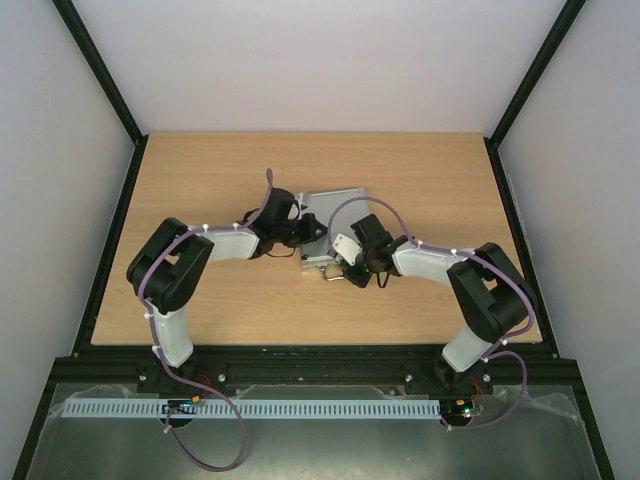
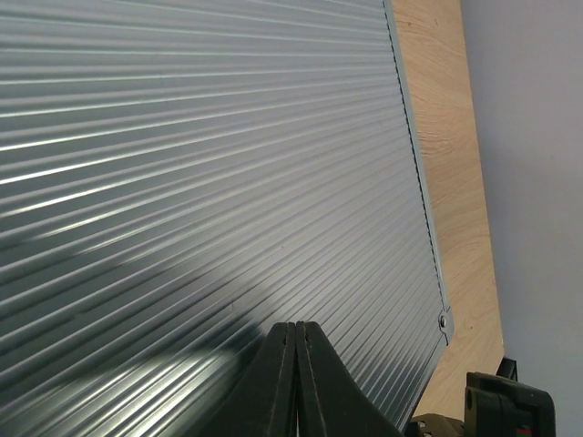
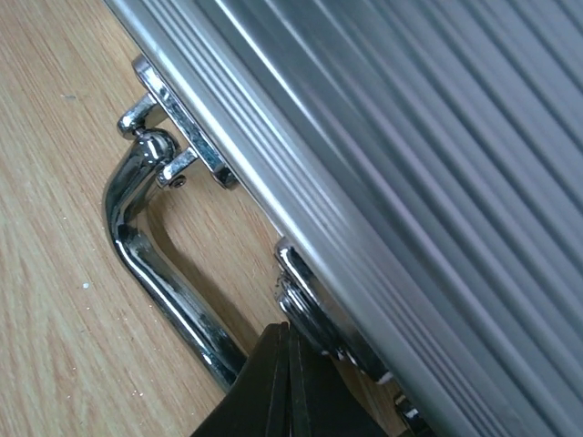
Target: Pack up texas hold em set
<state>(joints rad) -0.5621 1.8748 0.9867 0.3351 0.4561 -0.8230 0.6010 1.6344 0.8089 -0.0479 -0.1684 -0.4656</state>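
The closed case lies flat on the tabletop, its latch directly ahead of the right hand — fingers pressed together, empty — while the left hand, likewise pinched closed, hovers over the lid.

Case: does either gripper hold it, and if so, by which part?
Neither holds the case. The left gripper is shut, empty, over the ribbed lid; the right gripper is shut, empty, beside the latch near the handle.
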